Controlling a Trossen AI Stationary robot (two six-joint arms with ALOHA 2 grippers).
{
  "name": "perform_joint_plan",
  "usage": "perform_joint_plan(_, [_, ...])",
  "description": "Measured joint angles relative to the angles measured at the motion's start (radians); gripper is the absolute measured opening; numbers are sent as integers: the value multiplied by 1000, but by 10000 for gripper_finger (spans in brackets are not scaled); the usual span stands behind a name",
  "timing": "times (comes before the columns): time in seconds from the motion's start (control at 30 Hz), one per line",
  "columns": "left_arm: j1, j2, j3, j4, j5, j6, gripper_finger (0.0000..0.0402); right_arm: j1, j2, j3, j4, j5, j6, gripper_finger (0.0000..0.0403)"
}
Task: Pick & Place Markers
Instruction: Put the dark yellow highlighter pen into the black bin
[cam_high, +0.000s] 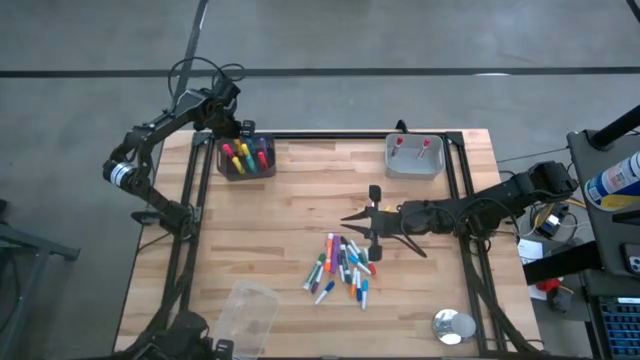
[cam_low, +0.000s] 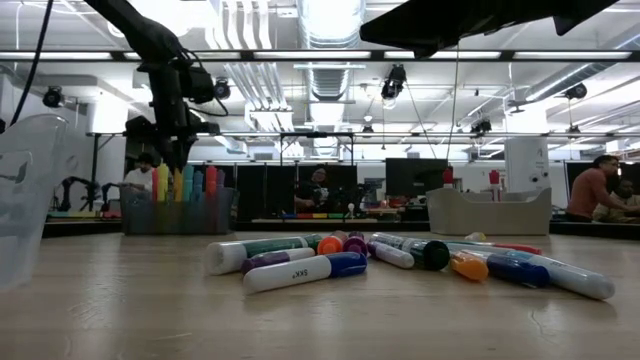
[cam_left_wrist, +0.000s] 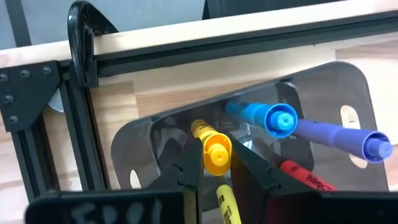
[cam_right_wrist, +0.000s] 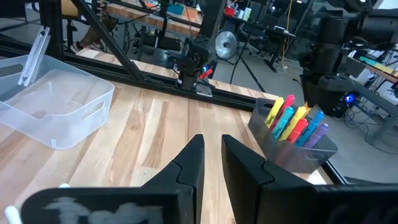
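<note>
Wooden table (cam_high: 300, 200) holds loose markers (cam_high: 342, 265); left jaws pinch yellow marker (cam_left_wrist: 217, 152); right jaws nearly pressed together.

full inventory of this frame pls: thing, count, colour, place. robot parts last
loose markers: roughly a dozen and a half, mixed colours, piled at table centre-front
dark bin: one, back-left of table, holds upright markers, about seven, yellow, pink, blue, purple, orange
grey bin: one, opaque, back-right, two red-tipped items inside
clear plastic bin: one, front-left edge
round silver object: one, front-right corner
table: one, light wood, black frame
left gripper: over the dark bin, fingers around a yellow marker
right gripper: above table centre, just behind the pile, fingers nearly together, empty
</note>
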Motion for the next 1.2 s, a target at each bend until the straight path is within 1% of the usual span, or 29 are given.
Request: perform_joint_plan(1.2, [1, 1, -10, 26, -3, -2, 55, 0, 0, -6, 0, 0, 3, 52])
